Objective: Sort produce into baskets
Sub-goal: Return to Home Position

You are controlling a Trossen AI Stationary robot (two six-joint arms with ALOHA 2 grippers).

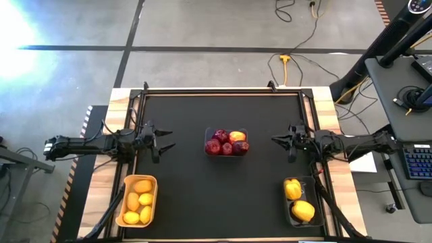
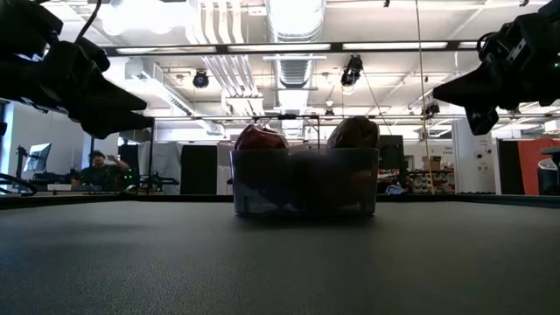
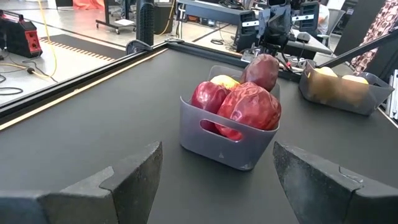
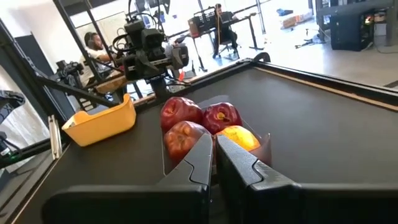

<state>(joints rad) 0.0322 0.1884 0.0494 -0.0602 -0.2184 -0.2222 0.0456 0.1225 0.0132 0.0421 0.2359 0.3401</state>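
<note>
the red fruits sit heaped in the clear bin at table centre, probably firm and slick, best pinched across the middle, while the left gripper at nine o'clock hangs spread and the right gripper at three is closed, empty.

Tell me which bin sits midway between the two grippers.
The clear bin of red fruit, centred between left gripper and right gripper; the yellow bin and dark bin sit off at the sides.

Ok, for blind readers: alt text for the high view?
Three bins on a black table: clear bin of red fruits at centre, yellow bin of lemons lower left, dark bin of yellow peppers lower right. Left gripper and right gripper flank the clear bin, empty.
</note>
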